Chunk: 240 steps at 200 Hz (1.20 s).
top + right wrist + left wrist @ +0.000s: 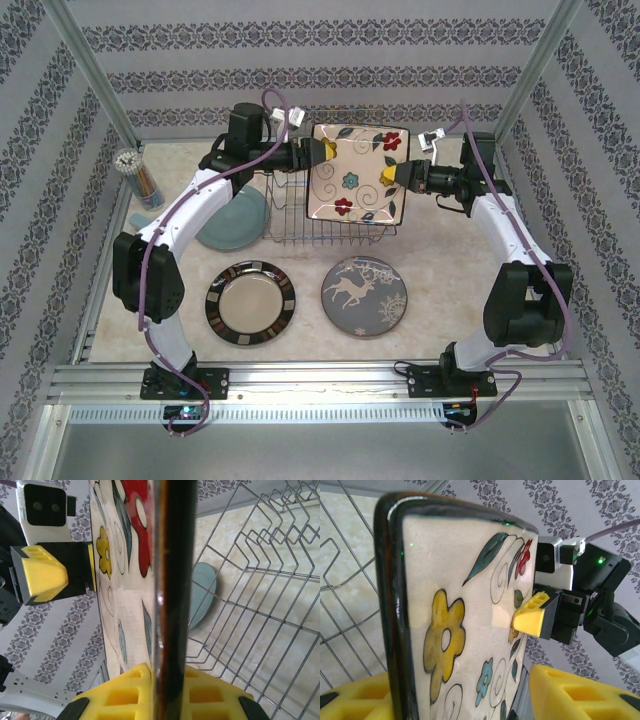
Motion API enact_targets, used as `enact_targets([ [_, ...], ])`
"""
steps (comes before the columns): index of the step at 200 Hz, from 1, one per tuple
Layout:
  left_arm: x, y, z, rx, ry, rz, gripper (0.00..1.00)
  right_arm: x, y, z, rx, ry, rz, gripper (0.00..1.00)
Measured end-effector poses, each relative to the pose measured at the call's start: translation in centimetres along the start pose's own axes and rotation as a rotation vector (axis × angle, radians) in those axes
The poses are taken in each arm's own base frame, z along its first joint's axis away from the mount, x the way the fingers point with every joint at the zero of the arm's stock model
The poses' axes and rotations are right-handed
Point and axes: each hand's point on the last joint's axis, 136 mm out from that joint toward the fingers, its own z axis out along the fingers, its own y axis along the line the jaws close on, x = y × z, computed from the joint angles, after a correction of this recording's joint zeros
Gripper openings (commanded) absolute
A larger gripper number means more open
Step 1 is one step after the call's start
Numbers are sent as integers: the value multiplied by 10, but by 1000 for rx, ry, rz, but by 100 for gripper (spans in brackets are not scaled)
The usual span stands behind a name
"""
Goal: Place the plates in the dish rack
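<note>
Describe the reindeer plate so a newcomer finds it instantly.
Find the wire dish rack at the table's far middle. On the tabletop just in front of its right half lies a round grey plate. Its white reindeer sets it apart from the dark-rimmed plate to its left and the plain light-blue plate beside the rack.

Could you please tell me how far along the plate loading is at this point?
Done: nothing yet; the visible part of the dish rack holds no plate. In hand: the square floral plate is held above the rack, right fingers clamped on its rim, left fingers spread beside it. Remaining: seating it, then the light-blue plate, brown-rimmed plate and reindeer plate, all on the table.
</note>
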Motion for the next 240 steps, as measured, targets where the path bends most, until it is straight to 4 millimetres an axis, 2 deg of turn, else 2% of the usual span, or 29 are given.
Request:
enact_targets([
  [30,-3,3,-1,0,-14,-5,71,0,-2,3,22,-4,6,0],
  [52,-7,10,-6,-21,-43,-7,86,3,-8,5,54,-9,17,0],
  [79,-22,12,-30,-51,-123,-5,100,6,-20,4,115,-21,40,0],
  [115,-60,-12,-80,-65,-277,79,100,12,-45,1,226,-40,85,0],
  [142,-71,-25,-100,-68,-339,115,100,11,-52,-1,274,-58,98,0],
  [160,-70,-26,-101,-65,-342,116,100,9,-52,-3,294,-71,95,0],
  [193,-64,-16,-99,-75,-331,93,100,5,-48,-4,327,-92,73,0],
  [240,-63,-7,-102,-95,-334,81,100,3,-48,2,429,-122,28,0],
])
